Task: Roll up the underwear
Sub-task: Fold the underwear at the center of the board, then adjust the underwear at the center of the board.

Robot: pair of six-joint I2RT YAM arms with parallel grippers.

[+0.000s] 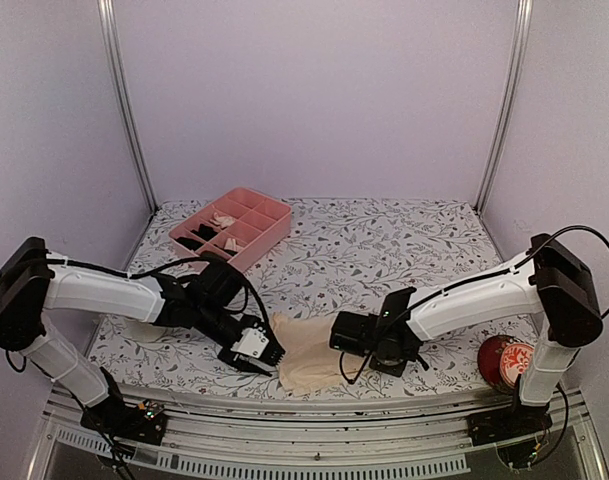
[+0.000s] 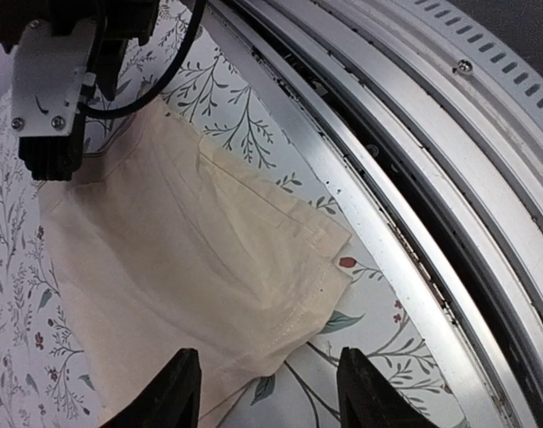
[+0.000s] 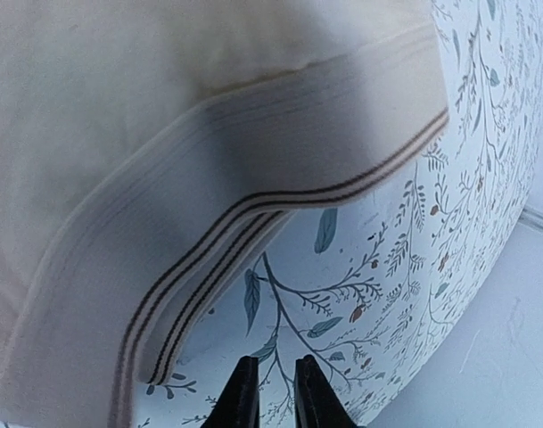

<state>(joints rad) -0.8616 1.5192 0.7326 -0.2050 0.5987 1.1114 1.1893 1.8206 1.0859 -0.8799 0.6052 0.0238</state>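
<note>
No words or numbers can be read anywhere. The red tin [image 1: 504, 362] at four o'clock bears markings too small to read.

Both arms stretch low and inward, elbows out. The left gripper [image 2: 271, 397] has its fingers spread wide. The right gripper [image 3: 276, 401] has them drawn nearly together, with only a narrow slit between.

This is a robot test cell in a lab, not a home. A table [image 1: 384, 250] with a floral-print top is boxed in by plain pale walls [image 1: 314, 90]. Metal posts [image 1: 124, 100] rise behind the table, and aluminium rails [image 1: 314, 440] run along its near edge, where two white robot arms [image 1: 104, 295] are bolted.
</note>
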